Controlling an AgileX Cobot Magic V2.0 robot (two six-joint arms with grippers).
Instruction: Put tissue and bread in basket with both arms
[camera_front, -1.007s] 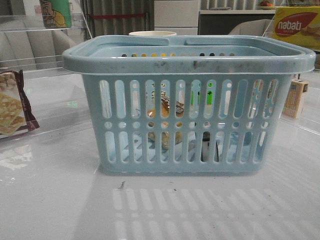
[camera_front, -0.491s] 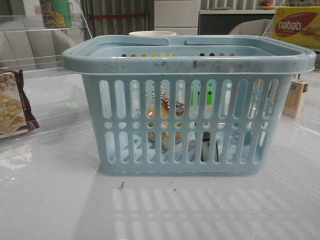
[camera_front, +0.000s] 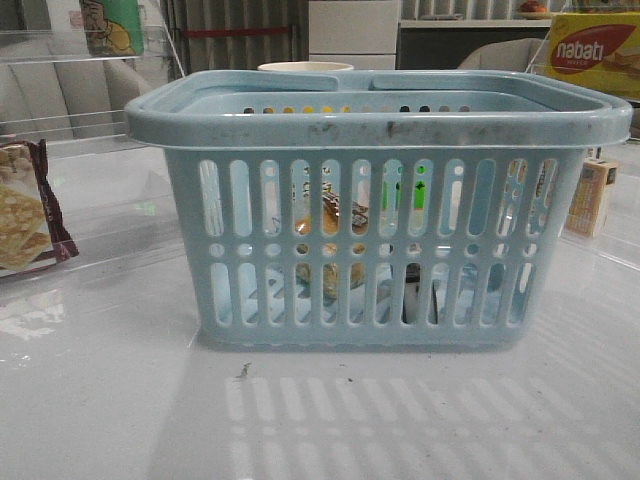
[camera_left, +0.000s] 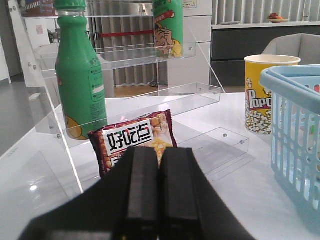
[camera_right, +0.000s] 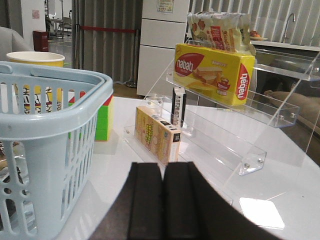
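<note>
The light-blue basket (camera_front: 380, 200) stands mid-table; it also shows in the left wrist view (camera_left: 295, 115) and the right wrist view (camera_right: 45, 100). Through its slots I see the golden-brown bread (camera_front: 335, 225) inside, left of centre. A small black-and-white packet, the tissue (camera_front: 415, 295), lies on the basket floor to the bread's right. My left gripper (camera_left: 159, 152) is shut and empty, left of the basket and apart from it. My right gripper (camera_right: 163, 167) is shut and empty, right of the basket. Neither arm shows in the front view.
A maroon-edged cracker packet (camera_left: 132, 140) leans by a clear acrylic shelf (camera_left: 150, 55) holding a green bottle (camera_left: 80, 75). A popcorn cup (camera_left: 265, 95) stands behind the basket. On the right, a shelf holds a yellow nabati box (camera_right: 215, 70); a small box (camera_right: 157, 132) and a green cube (camera_right: 102, 120) sit nearby.
</note>
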